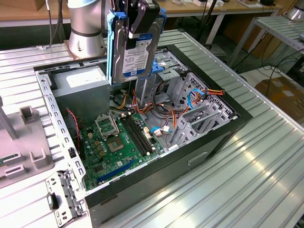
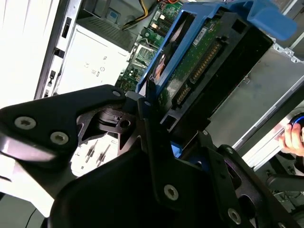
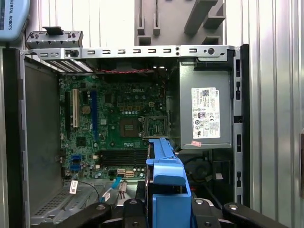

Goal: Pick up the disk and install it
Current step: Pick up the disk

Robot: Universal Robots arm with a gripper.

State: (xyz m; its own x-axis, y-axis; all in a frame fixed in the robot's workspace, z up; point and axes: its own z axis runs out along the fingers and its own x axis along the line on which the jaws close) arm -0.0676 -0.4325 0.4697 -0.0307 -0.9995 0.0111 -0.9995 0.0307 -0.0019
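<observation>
The disk (image 1: 134, 51) hangs upright above the back of the open computer case (image 1: 237, 118), silver-grey with a white and blue label and blue rails on both sides. My gripper (image 1: 138, 24) is shut on it from above, one black finger (image 1: 141, 19) lying across the label. In the second wrist view the disk's green circuit board (image 2: 197, 64) faces the camera, clamped between my black fingers (image 2: 148, 124). In the first wrist view its blue rail (image 3: 166, 183) sticks out over the motherboard (image 3: 114, 118), beside the power supply (image 3: 206, 111).
Inside the case are a metal drive cage (image 1: 202, 111) with coloured cables and a blue-lined bay (image 1: 168, 71) behind the disk. A grey fixture (image 1: 28, 156) stands on the ribbed metal table (image 1: 247, 180) at the exterior view's left. A hand (image 2: 294, 137) shows in the second wrist view.
</observation>
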